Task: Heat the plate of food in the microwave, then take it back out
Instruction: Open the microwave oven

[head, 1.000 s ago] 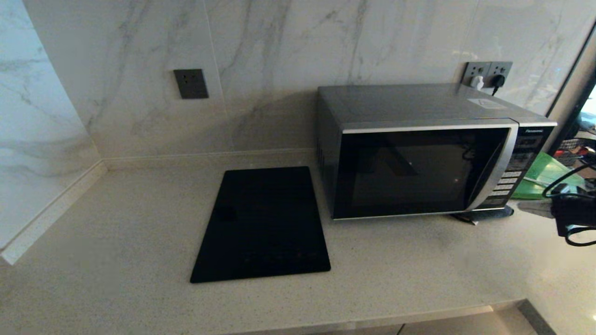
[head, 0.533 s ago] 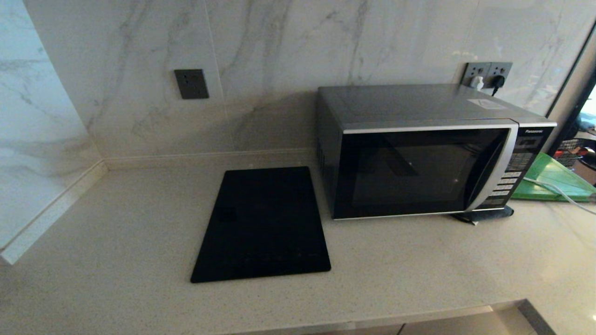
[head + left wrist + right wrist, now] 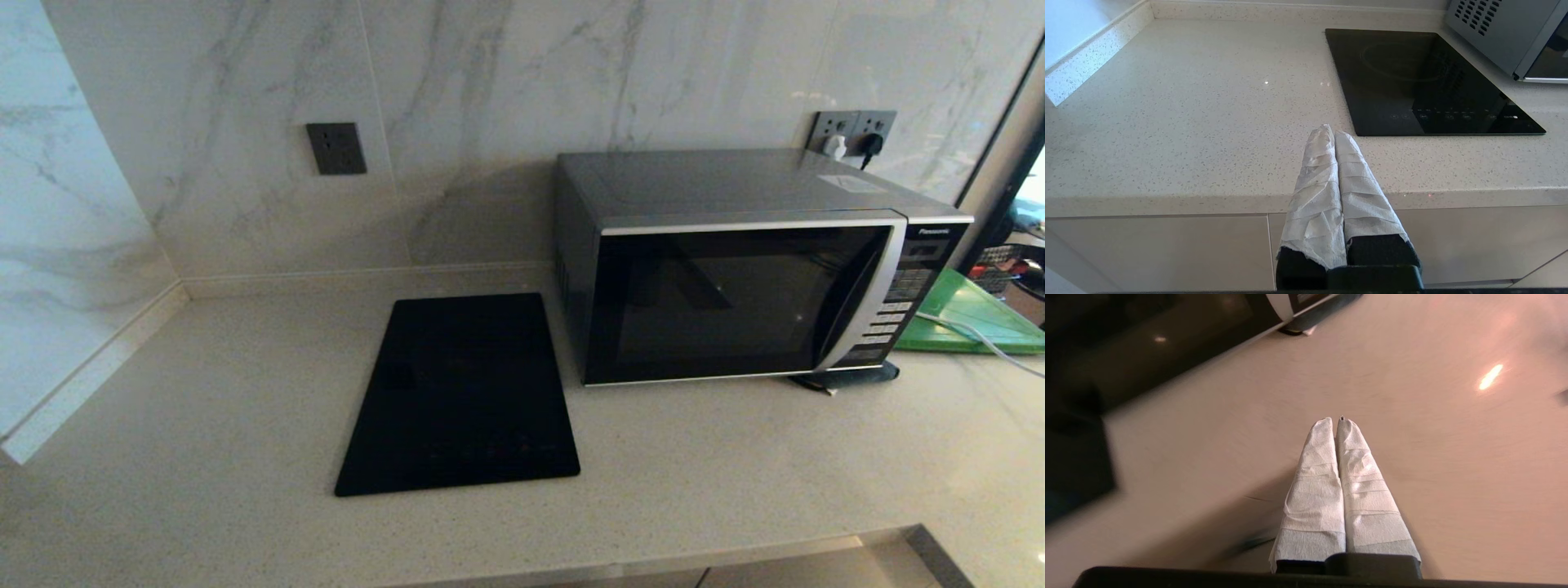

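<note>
- Head view: the boxy black-and-silver microwave (image 3: 751, 265) is seen with its dark glass door shut; neither gripper and no plate of food is shown. A flat black cooktop (image 3: 461, 392) lies just beside it.
- Left wrist view: the left gripper (image 3: 1334, 132), cloth-wrapped, is pressed closed and empty off the speckled counter (image 3: 1188, 122) edge; the microwave lies ahead, past the cooktop.
- Right wrist view: the right gripper (image 3: 1336, 421) is closed on nothing, with the microwave's glossy front ahead, judged nearer to this arm.
</note>
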Tool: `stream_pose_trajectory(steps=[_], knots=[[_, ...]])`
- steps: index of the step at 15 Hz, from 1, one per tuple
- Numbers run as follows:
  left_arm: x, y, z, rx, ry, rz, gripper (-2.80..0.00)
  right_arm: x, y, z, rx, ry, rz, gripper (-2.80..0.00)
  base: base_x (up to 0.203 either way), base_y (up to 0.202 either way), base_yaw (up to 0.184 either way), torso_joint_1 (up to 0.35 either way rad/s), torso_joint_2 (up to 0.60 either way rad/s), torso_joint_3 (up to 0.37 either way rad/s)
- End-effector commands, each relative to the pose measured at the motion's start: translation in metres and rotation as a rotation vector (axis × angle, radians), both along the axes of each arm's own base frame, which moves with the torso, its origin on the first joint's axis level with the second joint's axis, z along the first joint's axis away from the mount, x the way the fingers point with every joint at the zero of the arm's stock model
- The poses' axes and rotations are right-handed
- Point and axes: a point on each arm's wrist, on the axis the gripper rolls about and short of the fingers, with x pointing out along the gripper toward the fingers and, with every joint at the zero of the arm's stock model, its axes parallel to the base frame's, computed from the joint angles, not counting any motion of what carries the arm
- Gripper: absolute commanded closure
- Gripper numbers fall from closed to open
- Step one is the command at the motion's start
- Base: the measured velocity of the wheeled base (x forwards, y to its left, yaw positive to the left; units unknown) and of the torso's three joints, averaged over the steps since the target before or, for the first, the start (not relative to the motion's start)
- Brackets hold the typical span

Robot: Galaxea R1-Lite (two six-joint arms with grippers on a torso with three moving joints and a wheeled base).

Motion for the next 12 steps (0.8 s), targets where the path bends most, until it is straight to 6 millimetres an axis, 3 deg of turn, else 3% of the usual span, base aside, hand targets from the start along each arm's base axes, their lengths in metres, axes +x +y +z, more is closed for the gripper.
stream_pose_trajectory(steps=[1,6,12], knots=[[0.0,0.0,0.0,-0.001,0.001,0.001,0.0,-0.063,0.017,-0.018,-0.121,-0.141,0.036,0.0,0.0,0.0,0.0,0.0,0.0,0.0],[0.0,0.0,0.0,-0.001,0.001,0.001,0.0,-0.116,0.018,-0.069,-0.198,-0.198,0.156,0.0,0.0,0.0,0.0,0.0,0.0,0.0],[0.0,0.0,0.0,-0.001,0.001,0.001,0.0,-0.147,0.016,-0.103,-0.225,-0.303,0.2,0.0,0.0,0.0,0.0,0.0,0.0,0.0]])
